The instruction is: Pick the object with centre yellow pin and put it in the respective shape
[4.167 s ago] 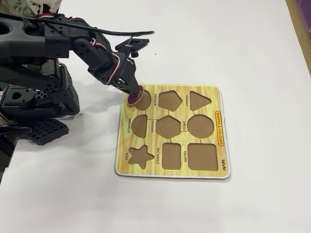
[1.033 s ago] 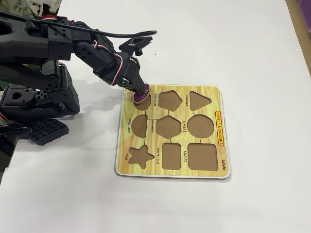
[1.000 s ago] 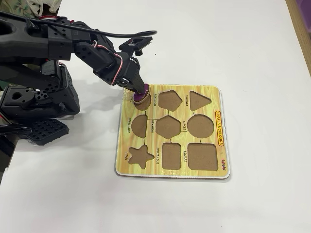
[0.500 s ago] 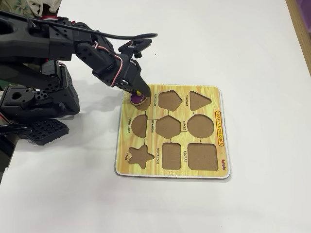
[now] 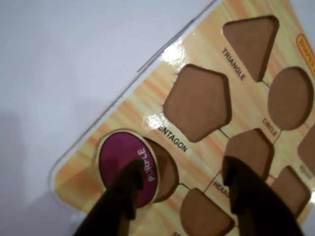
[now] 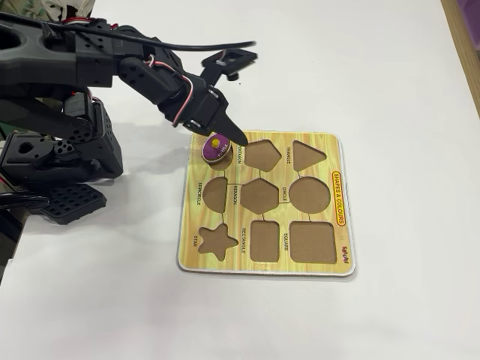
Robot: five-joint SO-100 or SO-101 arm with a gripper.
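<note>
We've let go: gripper (image 5: 179, 189) now spread and lifted clear of the purple oval piece (image 6: 215, 148), which sits tilted, only partly in the board's (image 6: 339, 225) top-left oval slot (image 5: 170, 169), so we judge it not seated yet

Purple piece (image 5: 129, 166): in the wrist view we see its lower edge behind a dark finger (image 5: 123, 196), and the yellow knob is out of sight there.
Oval recess: the piece does not lie flat in it but rides partly on the rim.
Board (image 5: 197, 147): cut off by the wrist view's right and bottom edges; we read "ENTAGON" with its first letter hidden.
Board labels (image 6: 339, 197): too small for us to read surely in the fixed view.
Arm base (image 6: 52, 150): cut off at the fixed view's left edge.
</note>
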